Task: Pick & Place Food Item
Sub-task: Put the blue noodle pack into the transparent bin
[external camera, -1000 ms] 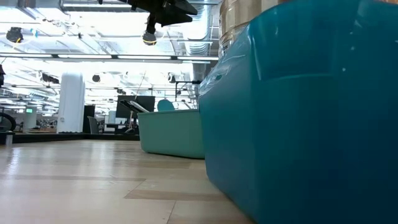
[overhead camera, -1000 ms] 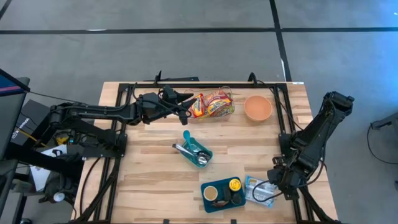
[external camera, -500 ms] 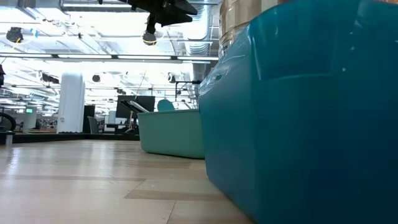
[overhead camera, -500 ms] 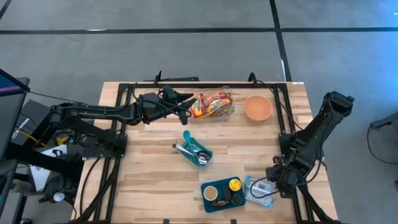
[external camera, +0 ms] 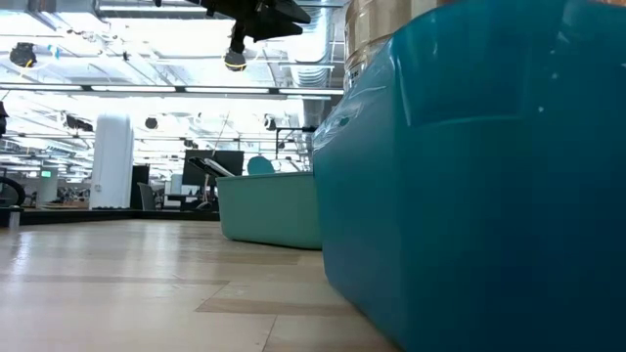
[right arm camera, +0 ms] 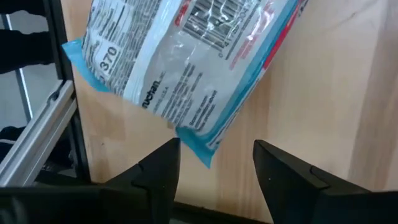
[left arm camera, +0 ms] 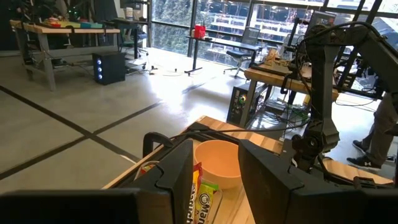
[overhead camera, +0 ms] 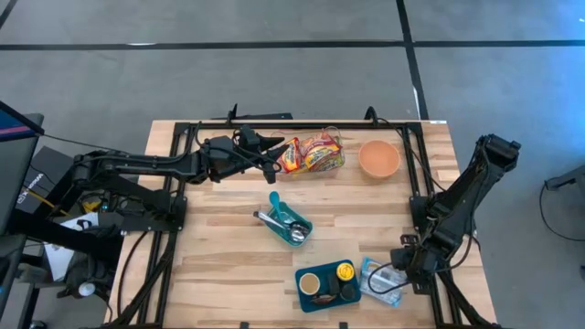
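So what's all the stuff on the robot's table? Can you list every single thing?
Red and yellow crinkly snack packets: several, in a clear plastic container, far edge of the wooden table, by the left end effector.
Round orange bowl: one, far right, beside the snack packets.
Small teal plastic bin: one, middle of the table, holding metal cutlery.
Dark teal tray: one, near edge, holding a cup of brown drink, a yellow round item and a dark item.
Clear and blue plastic food packet: one, near right corner, beside the tray.
Left end effector: dark, raised at the snack packets, fingers parted.
Right end effector: dark, low over the blue packet's edge, fingers apart, holding nothing.
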Available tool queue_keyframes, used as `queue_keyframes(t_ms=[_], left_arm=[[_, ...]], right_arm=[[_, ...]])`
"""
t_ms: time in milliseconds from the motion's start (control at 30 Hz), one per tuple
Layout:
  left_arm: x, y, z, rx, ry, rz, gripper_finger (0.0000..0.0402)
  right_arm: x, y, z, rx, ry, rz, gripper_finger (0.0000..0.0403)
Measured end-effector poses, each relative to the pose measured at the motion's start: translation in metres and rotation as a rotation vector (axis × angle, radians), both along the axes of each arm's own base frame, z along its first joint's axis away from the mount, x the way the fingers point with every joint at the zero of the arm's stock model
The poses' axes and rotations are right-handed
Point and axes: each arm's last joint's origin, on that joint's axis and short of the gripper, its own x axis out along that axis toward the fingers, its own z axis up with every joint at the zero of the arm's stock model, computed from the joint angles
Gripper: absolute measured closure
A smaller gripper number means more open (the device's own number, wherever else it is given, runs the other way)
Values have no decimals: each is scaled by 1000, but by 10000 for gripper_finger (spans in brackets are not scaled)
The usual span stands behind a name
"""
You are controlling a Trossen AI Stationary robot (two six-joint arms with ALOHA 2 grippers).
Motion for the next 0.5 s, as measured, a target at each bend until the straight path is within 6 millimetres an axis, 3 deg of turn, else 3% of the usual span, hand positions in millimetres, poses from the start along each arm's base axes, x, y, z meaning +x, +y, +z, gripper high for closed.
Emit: queue_keyframes(t_ms=[500], left_arm=[[0,0,0,0,0,0,280]], right_arm=[[2,3,-2,19,22,-45,224]])
